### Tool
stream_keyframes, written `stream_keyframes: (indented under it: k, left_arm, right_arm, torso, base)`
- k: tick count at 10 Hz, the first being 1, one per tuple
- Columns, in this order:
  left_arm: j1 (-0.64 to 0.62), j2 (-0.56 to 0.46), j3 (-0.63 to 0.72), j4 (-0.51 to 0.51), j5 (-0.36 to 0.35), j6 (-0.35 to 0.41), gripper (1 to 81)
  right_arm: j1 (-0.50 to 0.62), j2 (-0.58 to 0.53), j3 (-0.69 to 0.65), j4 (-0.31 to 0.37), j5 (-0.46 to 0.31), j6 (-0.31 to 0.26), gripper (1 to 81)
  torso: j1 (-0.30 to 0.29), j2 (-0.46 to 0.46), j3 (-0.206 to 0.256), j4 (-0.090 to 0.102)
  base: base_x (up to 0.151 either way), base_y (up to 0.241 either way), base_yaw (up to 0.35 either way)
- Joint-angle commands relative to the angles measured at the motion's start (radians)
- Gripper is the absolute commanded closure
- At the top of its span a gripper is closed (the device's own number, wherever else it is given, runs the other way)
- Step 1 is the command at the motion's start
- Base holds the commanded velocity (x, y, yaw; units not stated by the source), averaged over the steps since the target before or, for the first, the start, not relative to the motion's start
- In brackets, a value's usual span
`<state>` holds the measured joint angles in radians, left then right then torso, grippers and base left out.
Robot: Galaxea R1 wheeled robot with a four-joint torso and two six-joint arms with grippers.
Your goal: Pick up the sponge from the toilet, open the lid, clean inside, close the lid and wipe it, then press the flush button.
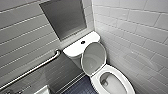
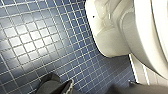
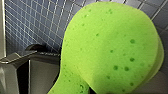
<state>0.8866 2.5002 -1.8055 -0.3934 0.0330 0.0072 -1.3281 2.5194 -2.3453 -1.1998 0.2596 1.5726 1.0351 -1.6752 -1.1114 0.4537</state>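
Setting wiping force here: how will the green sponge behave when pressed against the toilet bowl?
The sponge probably squashes and bends easily: its surface is pitted with open pores. Likely light for its bulk, for the same reason. Its broad flat face suggests no rolling, though it may slide on the glossy toilet rim.

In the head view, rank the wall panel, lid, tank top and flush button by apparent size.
1. Wall panel
2. Lid and tank top: too alike to rank
3. Flush button, by far the smallest
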Motion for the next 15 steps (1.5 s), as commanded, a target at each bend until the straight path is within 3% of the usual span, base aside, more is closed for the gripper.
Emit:
stream_keyframes:
  k: [1, 4, 9, 12, 15]
  left_arm:
    - [-0.186, -0.127, 0.133, -0.019, 0.053, -0.139, 1.0]
    - [-0.292, -0.165, 0.193, -0.018, 0.048, -0.268, 1.0]
    - [-0.445, -0.138, 0.192, -0.019, 0.042, -0.418, 1.0]
    - [-0.534, -0.122, 0.179, -0.018, 0.042, -0.49, 1.0]
    - [-0.582, -0.089, 0.144, -0.019, 0.044, -0.513, 1.0]
  right_arm:
    - [-0.041, -0.003, -0.107, -0.001, 0.137, 0.003, 81.1]
    - [-0.087, -0.003, -0.225, 0.012, 0.257, 0.007, 81.1]
    - [-0.136, 0.012, -0.497, 0.003, 0.53, 0.104, 81.1]
    - [-0.155, 0.057, -0.624, -0.007, 0.563, 0.124, 81.1]
    - [-0.187, 0.132, -0.669, -0.043, 0.549, 0.113, 81.1]
  torso:
    - [0.0, 0.0, 0.0, 0.0]
    - [0.0, 0.0, 0.0, 0.0]
    - [0.0, 0.0, 0.0, 0.0]
    - [0.0, 0.0, 0.0, 0.0]
    - [0.0, 0.0, 0.0, 0.0]
  base:
    - [0.0, 0.0, 0.0]
    - [0.0, 0.0, 0.0]
    - [0.0, 0.0, 0.0]
    - [0.0, 0.0, 0.0]
    - [0.0, 0.0, 0.0]
